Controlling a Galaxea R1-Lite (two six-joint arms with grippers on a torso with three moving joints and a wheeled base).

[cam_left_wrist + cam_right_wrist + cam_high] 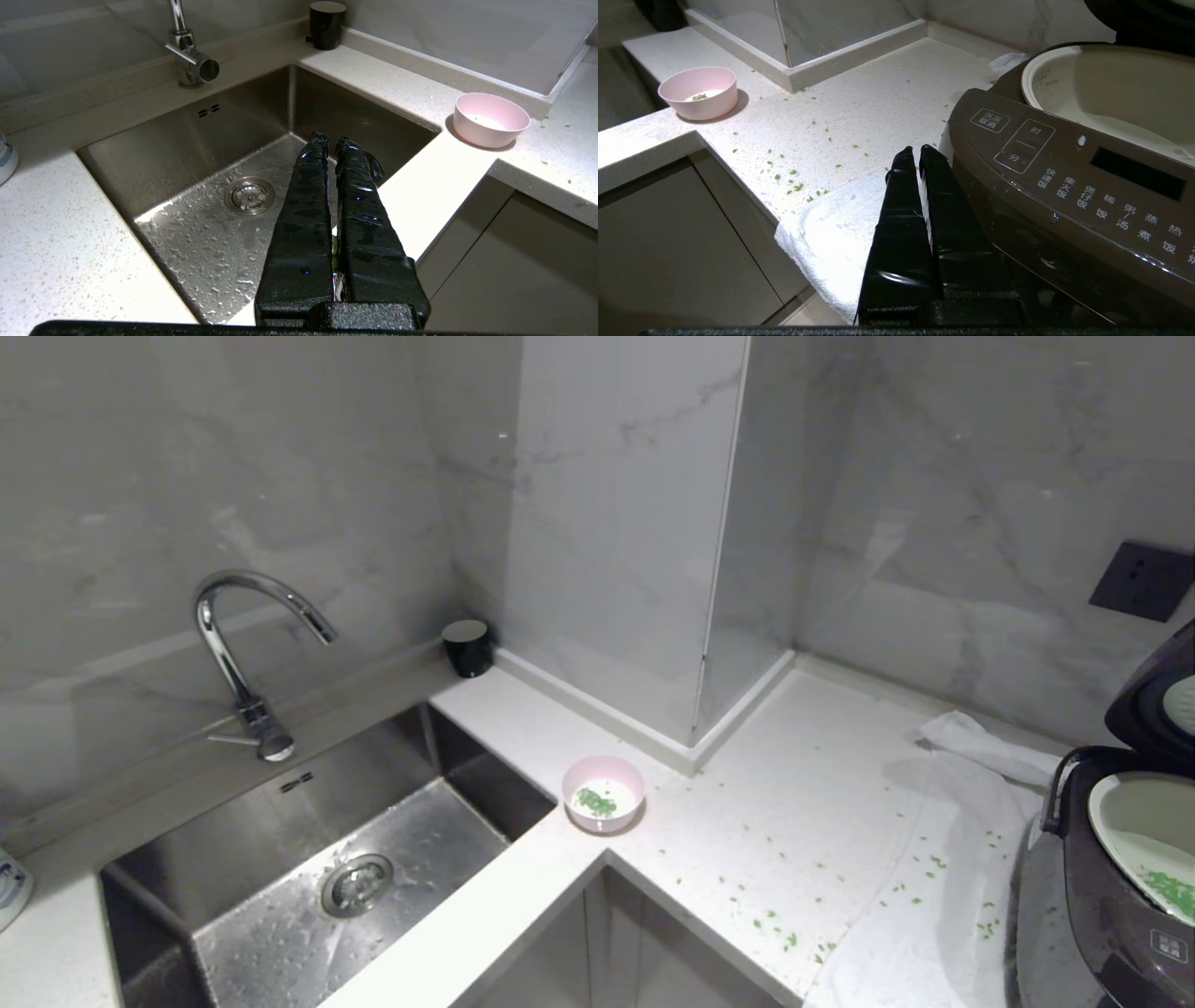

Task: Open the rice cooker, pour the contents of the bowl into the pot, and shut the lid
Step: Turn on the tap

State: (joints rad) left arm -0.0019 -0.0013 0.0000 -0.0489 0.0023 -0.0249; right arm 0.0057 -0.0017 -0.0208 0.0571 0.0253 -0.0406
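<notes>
Grey-veined marble walls enclose an L-shaped white speckled stone tabletop (pixel 523 915) with a squared pillar jutting into its corner. Set into it on the left is a rectangular brushed-steel sink (pixel 308 859), its floor beaded with water, under a curved chrome tap (pixel 247 644). A small black cylinder (pixel 467 647) stands against the wall behind the sink.

At the inner corner of the tabletop sits the bowl (pixel 604 793), round, smooth, pale pink outside and white inside, with a few of the green chopped bits (pixel 595 802) in it. More green bits are strewn over the stone and over a white terry towel (pixel 943 915) towards the right.

On that towel stands the rice cooker (pixel 1069 186), glossy brown-grey with white Chinese labels on its front panel. Its lid (pixel 1153 700) is raised, and the round pale pot (pixel 1144 840) shows more green bits inside.

The left gripper (pixel 331 140) hangs over the sink and the right gripper (pixel 917 151) hangs just beside the cooker's front; each has its black, shiny-wrapped fingers drawn together, the left pair just short of shut, the right pair shut on nothing.
</notes>
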